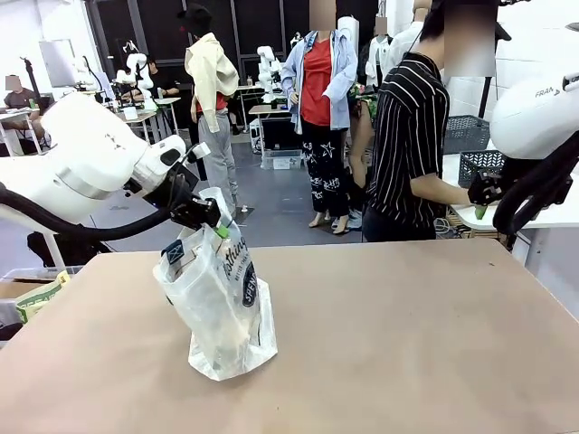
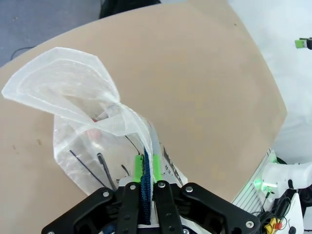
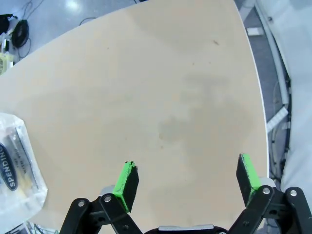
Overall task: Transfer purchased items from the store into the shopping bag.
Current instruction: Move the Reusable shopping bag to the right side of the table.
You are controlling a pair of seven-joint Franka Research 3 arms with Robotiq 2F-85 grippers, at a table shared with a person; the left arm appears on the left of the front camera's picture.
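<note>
You have the brown bench (image 1: 407, 334) as your reference, and it carries one thing: the shopping bag (image 1: 222, 307), which stands on the bench's left half, nearer the robot's side than the person's, leaning toward the left arm. It is translucent whitish plastic with navy lettering down its side, and in the left wrist view its mouth (image 2: 63, 90) flares open above the bench while dark thin shapes and something reddish show through the plastic; you cannot tell from here what those contents are.

Beyond the bench's far edge, toward its right end, a person in a black striped shirt (image 1: 412, 136) stands with a forearm stretched out to the right.

Your left end effector (image 1: 217, 220) sits above the bench's left half at the top of the bag, pinched tight on the navy-blue strap handle (image 2: 145, 183), which runs between the two green pads (image 2: 138, 168).

Your right end effector (image 3: 187, 178) hangs over bare bench surface, well apart from the bag, its fingers spread as wide as they go with nothing between them
</note>
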